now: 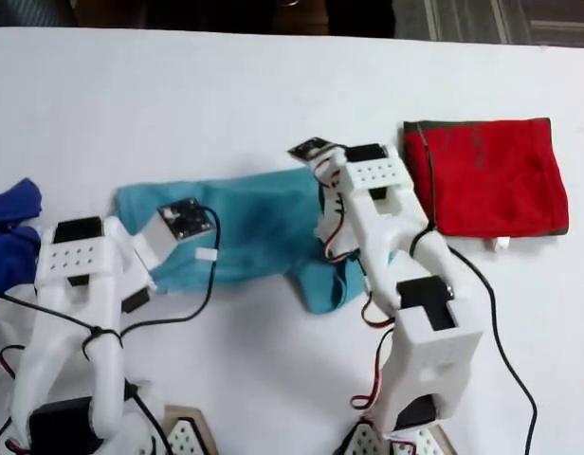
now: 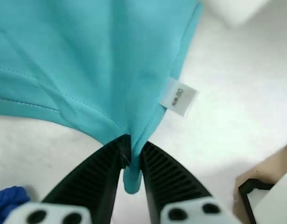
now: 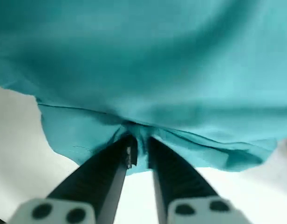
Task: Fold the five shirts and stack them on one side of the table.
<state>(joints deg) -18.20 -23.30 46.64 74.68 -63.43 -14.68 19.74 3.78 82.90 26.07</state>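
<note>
Left wrist view: left claw (image 2: 133, 151) pinches the teal shirt (image 2: 87, 60) (right claw (image 3: 140, 143) likewise).

The white table (image 1: 273, 76) in front of me carries five shirts. The teal shirt (image 1: 259, 223) lies rumpled and stretched sideways across the middle, one sleeve trailing toward my side and a small white label (image 2: 180, 96) at its hem. To the right of the teal shirt sits a red shirt (image 1: 491, 175), folded into a flat square. To its left, with bare tabletop between, a blue shirt (image 1: 12, 227) is bunched at the table's edge.
</note>
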